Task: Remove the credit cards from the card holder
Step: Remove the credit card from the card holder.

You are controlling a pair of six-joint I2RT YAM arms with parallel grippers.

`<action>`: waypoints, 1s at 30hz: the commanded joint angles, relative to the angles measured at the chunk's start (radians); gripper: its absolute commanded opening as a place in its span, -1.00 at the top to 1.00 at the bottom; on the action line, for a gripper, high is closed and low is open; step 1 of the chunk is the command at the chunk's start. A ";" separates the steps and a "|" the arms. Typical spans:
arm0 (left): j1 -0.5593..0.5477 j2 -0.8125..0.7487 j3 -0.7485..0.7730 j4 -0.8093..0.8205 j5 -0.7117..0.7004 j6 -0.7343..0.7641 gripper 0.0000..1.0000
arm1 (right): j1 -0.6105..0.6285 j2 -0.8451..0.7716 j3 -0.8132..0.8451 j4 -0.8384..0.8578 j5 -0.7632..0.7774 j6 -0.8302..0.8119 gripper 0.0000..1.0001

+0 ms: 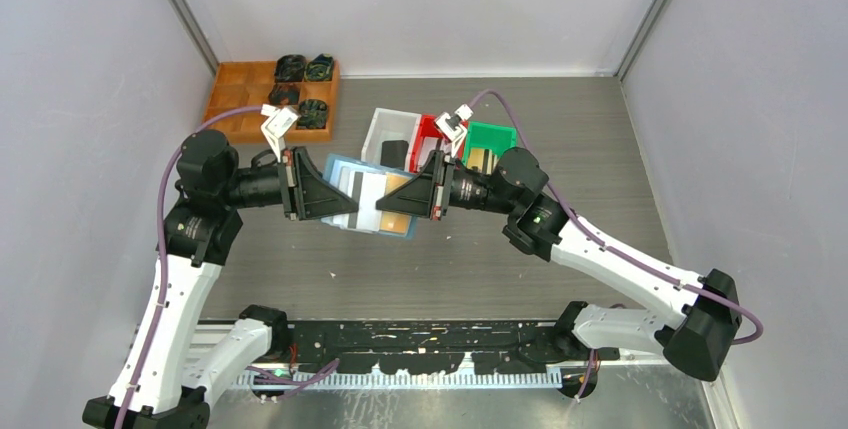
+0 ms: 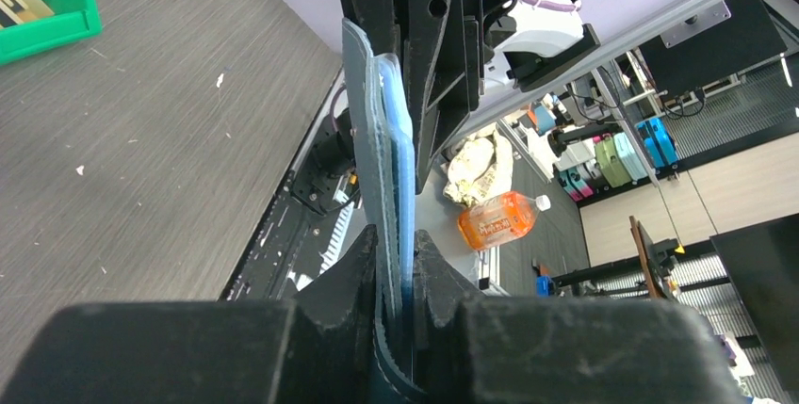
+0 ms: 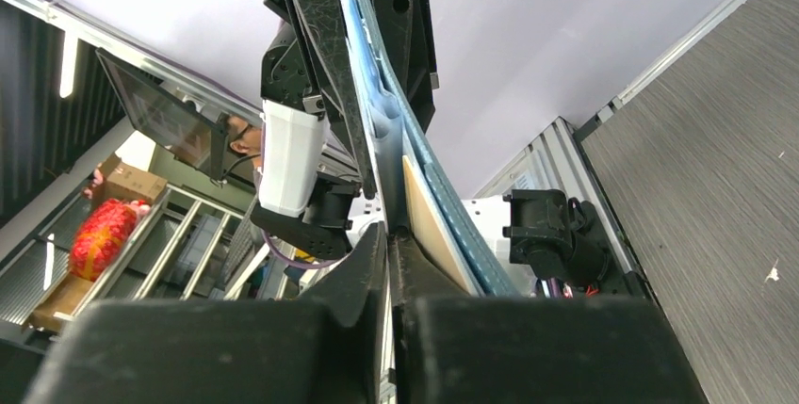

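The slate-blue card holder (image 1: 343,173) hangs open in the air between my two grippers, above the table's middle. My left gripper (image 1: 352,207) is shut on its left edge; in the left wrist view the jaws (image 2: 400,272) clamp the holder's blue layers (image 2: 382,140). My right gripper (image 1: 384,205) is shut on a thin pale card (image 1: 368,189) sticking out of the holder; in the right wrist view (image 3: 388,244) that pale sheet (image 3: 382,140) runs into the closed jaws. A tan-orange card (image 1: 398,222) lies in the holder beside the right fingers, outside the jaws (image 3: 429,225).
A white bin (image 1: 380,127) holding a dark card, a red bin (image 1: 430,131) and a green bin (image 1: 492,137) stand behind the grippers. A wooden compartment tray (image 1: 240,99) with dark objects sits at the back left. The green bin also shows in the left wrist view (image 2: 57,18).
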 commanded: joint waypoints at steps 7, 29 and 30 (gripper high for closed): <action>0.002 -0.022 0.017 0.123 0.025 -0.046 0.81 | -0.001 0.001 -0.030 0.199 0.046 0.099 0.62; 0.002 -0.018 0.038 0.116 0.017 -0.045 0.65 | -0.001 -0.082 -0.096 0.189 0.073 0.084 0.99; 0.002 -0.018 0.038 0.117 0.015 -0.046 0.66 | 0.000 -0.082 -0.094 0.188 0.073 0.084 0.99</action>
